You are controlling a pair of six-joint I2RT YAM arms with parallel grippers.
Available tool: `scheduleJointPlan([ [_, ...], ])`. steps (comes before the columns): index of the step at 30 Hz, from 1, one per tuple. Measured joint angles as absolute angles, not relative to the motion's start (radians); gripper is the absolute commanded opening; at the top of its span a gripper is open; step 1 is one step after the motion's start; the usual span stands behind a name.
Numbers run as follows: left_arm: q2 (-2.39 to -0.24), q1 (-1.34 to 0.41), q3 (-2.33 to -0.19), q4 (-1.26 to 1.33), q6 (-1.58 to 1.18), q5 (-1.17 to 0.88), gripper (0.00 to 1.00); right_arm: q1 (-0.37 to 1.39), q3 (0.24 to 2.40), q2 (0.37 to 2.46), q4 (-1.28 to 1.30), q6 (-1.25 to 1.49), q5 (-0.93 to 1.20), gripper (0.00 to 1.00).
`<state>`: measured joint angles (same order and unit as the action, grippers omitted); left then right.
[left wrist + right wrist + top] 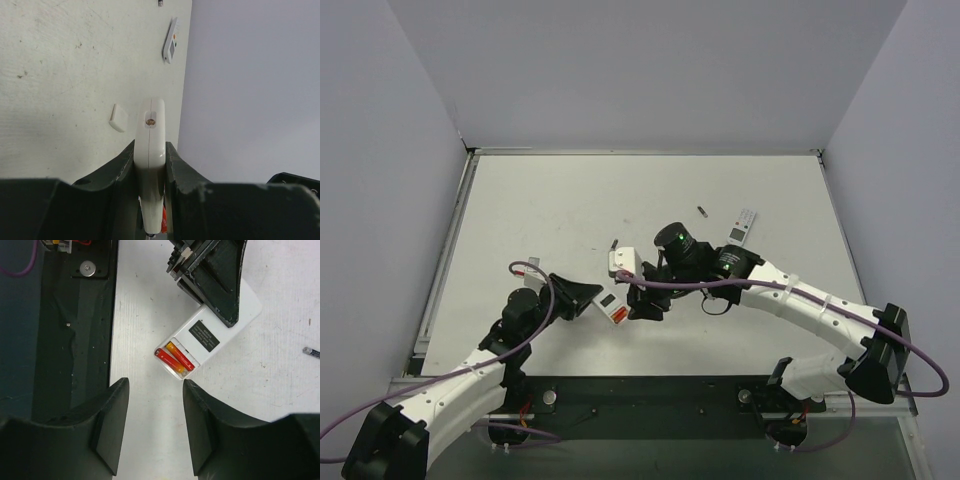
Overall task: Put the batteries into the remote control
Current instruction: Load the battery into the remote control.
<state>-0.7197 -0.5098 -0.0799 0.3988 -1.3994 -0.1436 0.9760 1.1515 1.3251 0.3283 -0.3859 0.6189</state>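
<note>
Batteries (174, 359) lie side by side in the open bay of the remote control (212, 340), which the left gripper (150, 150) clamps. The right gripper (155, 390) hovers just beside it, jaws apart and empty. Farther back lies a white-faced remote (744, 224).

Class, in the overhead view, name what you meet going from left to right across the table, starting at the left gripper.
Left gripper → remote control → small dark cylinder → white-faced remote.
</note>
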Motion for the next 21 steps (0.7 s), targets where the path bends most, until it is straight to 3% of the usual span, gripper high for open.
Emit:
scheduleJointPlan([
  [8,-0.734,-0.51,-0.121,0.384,-1.353,-0.187,0.0,0.98,1.146,1.35,0.344,-0.554,0.661,0.31],
  [21,-0.711,-0.51,-0.149,0.353,-1.312,-0.22,0.0,1.044,1.146,1.467,0.351,-0.659,0.64,0.28],
])
